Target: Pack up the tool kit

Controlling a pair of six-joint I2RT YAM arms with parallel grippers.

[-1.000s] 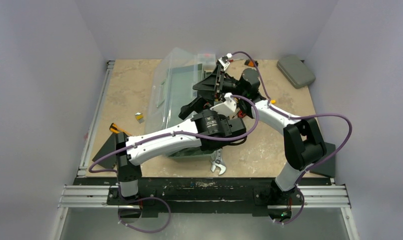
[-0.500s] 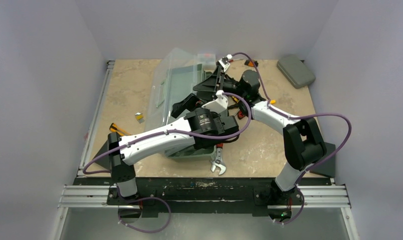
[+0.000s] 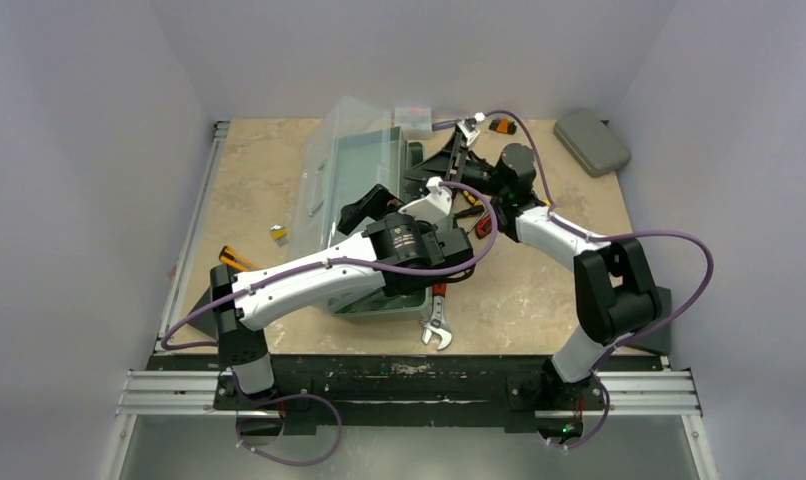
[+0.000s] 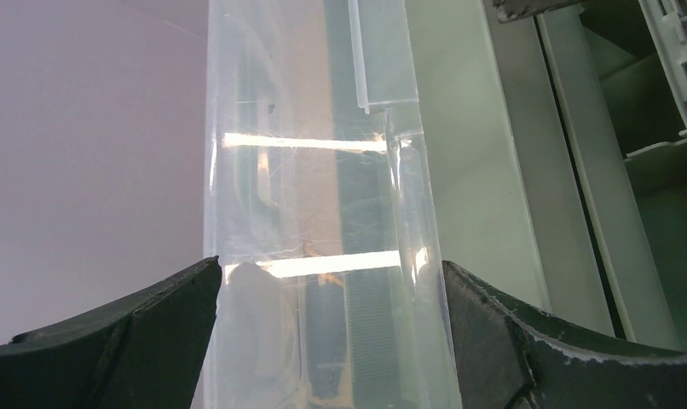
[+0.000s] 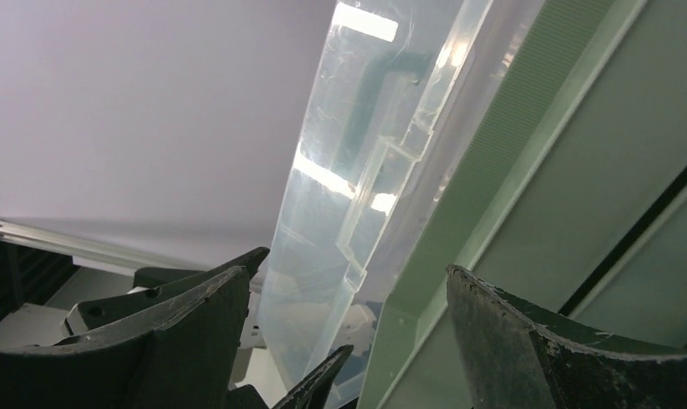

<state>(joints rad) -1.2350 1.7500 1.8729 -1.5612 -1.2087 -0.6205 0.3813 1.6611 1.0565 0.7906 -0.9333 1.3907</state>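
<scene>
The grey-green toolbox (image 3: pixel 379 165) sits open on the surface (image 3: pixel 259 170), its translucent lid (image 3: pixel 329 160) tilted up along its left side. The left gripper (image 4: pixel 330 268) has its jaws apart astride the lid. The right gripper (image 5: pixel 344 273) has its jaws apart at the toolbox rim. A wrench (image 3: pixel 435 325) lies just beside the toolbox's near end.

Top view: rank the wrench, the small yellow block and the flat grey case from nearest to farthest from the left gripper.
Measured from the left gripper:
1. small yellow block, on the table to its left.
2. wrench, towards the near edge, by the arms' bases.
3. flat grey case, in the far right corner.
</scene>
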